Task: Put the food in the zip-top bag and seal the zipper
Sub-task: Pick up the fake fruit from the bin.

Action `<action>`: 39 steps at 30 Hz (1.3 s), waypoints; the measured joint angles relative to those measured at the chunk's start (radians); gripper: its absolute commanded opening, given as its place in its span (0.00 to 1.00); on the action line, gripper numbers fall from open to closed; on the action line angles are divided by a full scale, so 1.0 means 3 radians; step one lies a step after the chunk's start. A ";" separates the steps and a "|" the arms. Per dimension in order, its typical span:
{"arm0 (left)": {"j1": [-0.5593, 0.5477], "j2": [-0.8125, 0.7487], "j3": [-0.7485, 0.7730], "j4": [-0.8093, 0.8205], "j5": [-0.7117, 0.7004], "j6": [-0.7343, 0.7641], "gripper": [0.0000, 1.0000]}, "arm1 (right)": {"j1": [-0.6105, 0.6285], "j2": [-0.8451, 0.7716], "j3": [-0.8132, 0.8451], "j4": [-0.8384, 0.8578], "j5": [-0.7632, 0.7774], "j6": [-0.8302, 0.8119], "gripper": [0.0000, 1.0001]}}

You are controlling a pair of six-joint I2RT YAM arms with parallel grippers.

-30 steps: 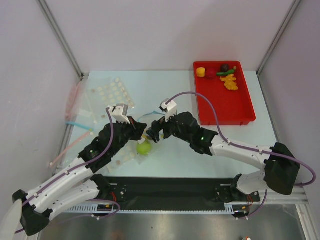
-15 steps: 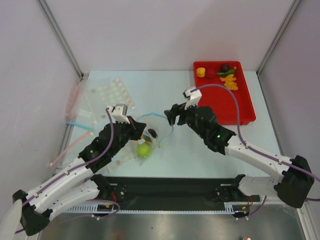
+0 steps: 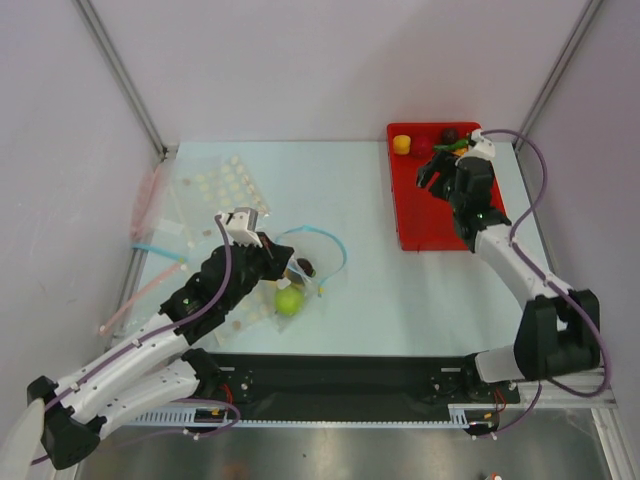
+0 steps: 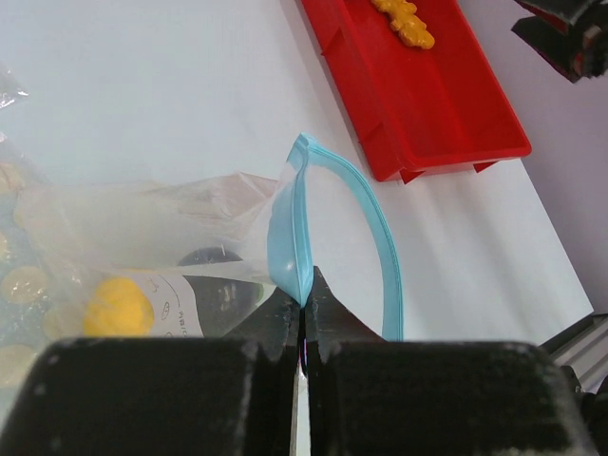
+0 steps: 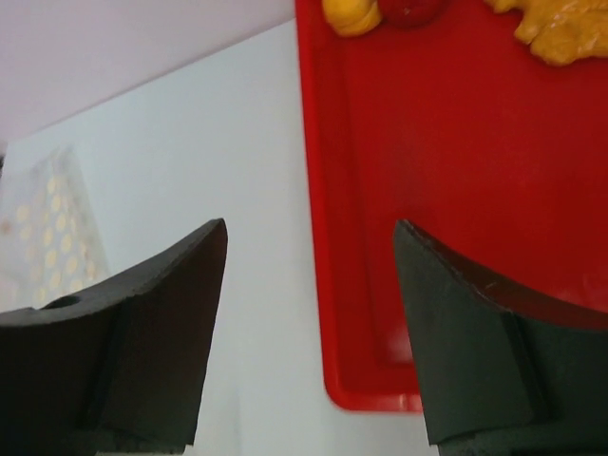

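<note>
Since the earlier frame the right hand (image 3: 432, 178) has left the bag (image 3: 296, 282) and swung out over the tray (image 3: 450, 225), while the left hand (image 3: 272, 262) has kept its place. Nearest, well left of the tray on the desk (image 3: 380, 290), the bag lies with its mouth facing the tray. A green apple (image 3: 288, 300) and a dark ball (image 3: 305, 268) are already inside. The left hand (image 4: 302, 306) is clenched on the near lip at the zipper (image 4: 382, 249), which arcs open in a light-blue loop. The film looks thin, light and floppy, and probably slick, so the mouth would likely sag if let go. The stiffer zipper strip is the sound place to hold, as it is held now. Farther off, the right hand (image 5: 309, 252) hovers released over the tray's left rim (image 5: 318, 190), jaws spread with nothing between them. At the tray's far end lie a yellow piece (image 3: 401, 144), a red piece (image 3: 422, 147), a second dark ball (image 3: 450, 134), a green chili (image 3: 452, 146) and an orange bunch (image 5: 560, 38). These look small, hard and light. The round ones may roll under a pad, so a pinch across the middle seems best, and the bunch wants its thickest lobe.
</note>
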 measured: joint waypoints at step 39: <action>0.0000 0.0111 0.0000 0.0027 0.0075 0.0003 0.00 | -0.0838 0.4626 0.4891 -0.1095 -0.0866 0.1180 0.98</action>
